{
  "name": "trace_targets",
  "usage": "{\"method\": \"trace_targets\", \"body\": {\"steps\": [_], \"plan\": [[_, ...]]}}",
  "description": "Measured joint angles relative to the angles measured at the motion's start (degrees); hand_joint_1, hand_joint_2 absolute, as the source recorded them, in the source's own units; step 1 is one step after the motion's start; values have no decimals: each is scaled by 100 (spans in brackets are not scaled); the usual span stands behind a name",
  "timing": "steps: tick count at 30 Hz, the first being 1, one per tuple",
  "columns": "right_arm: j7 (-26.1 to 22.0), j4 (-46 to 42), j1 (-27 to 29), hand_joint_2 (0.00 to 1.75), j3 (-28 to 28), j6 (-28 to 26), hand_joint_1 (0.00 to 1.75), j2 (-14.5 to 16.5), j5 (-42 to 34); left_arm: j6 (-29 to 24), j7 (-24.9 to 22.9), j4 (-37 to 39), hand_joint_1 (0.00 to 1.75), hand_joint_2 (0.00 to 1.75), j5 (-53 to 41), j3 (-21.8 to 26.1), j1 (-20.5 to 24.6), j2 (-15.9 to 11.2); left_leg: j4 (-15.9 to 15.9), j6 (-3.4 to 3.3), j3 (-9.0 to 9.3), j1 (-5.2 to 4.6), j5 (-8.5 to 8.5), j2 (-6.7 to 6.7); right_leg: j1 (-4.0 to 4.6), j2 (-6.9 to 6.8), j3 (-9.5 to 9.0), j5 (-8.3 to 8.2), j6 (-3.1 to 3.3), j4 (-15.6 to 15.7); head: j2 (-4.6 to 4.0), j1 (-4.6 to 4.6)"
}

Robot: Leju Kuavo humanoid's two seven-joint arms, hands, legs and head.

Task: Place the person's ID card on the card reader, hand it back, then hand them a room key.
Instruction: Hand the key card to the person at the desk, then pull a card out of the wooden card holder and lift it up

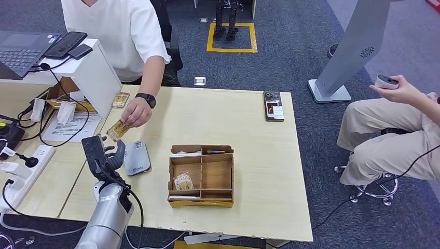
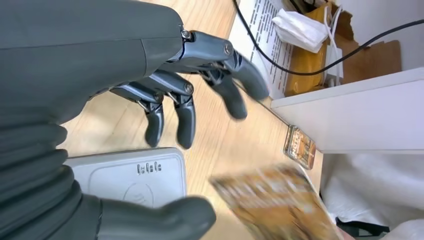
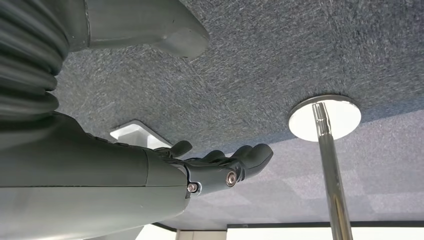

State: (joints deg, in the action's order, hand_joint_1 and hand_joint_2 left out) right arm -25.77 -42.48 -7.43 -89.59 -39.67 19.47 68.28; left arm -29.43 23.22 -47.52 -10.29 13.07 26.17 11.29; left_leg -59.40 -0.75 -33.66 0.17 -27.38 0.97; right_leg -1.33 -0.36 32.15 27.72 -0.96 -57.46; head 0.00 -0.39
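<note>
A person in a white shirt holds a yellow-brown ID card (image 1: 117, 129) in their hand (image 1: 136, 111) just beyond my left hand (image 1: 106, 154). The card (image 2: 277, 202) looks blurred in the left wrist view, close to my spread fingers (image 2: 185, 107) and thumb, not touching them. My left hand holds nothing and hovers beside the grey card reader (image 1: 136, 157) on the wooden table (image 1: 249, 135). The reader (image 2: 130, 175) lies to the right of my left hand. A cardboard organiser (image 1: 201, 175) holds a patterned card (image 1: 183, 181). My right hand (image 3: 220, 167) hangs over the carpet, fingers loosely extended, empty.
A second card (image 1: 120, 99) lies by the white stand (image 1: 96, 72). A phone (image 1: 273, 106) rests at the table's far edge. Cables, a power strip (image 1: 26, 166) and papers crowd the left side. Another seated person (image 1: 394, 129) is at the right.
</note>
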Motion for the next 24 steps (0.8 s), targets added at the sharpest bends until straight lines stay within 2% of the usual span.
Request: {"method": "trace_targets", "body": {"steps": [7, 13, 18, 24], "plan": [[2, 2, 0, 175, 0, 0, 0, 0, -67, -57, 176, -35, 0, 175, 61, -142, -29, 2, 0, 0, -1, 0, 0, 0, 0, 0, 0, 0, 0, 0, 0, 1], [28, 2, 2, 175, 0, 0, 0, 0, -173, -39, 326, -376, 0, 175, 63, -332, -255, 20, 0, 0, -1, 0, 0, 0, 0, 0, 1, 0, 0, 0, 1, 0], [78, 0, 11, 175, 0, 0, 0, 0, -278, -154, 517, -999, 0, 175, -46, -568, -663, 62, 0, 0, -3, 0, -1, -2, 0, 2, 3, 0, 0, 0, 1, 1], [139, -17, 34, 175, 0, 0, 0, 0, -383, -705, 792, -2162, 0, 175, -518, -1093, -1392, 107, 0, 2, -6, 0, -6, -4, 0, 5, 8, 1, 0, 0, 1, 2]]}}
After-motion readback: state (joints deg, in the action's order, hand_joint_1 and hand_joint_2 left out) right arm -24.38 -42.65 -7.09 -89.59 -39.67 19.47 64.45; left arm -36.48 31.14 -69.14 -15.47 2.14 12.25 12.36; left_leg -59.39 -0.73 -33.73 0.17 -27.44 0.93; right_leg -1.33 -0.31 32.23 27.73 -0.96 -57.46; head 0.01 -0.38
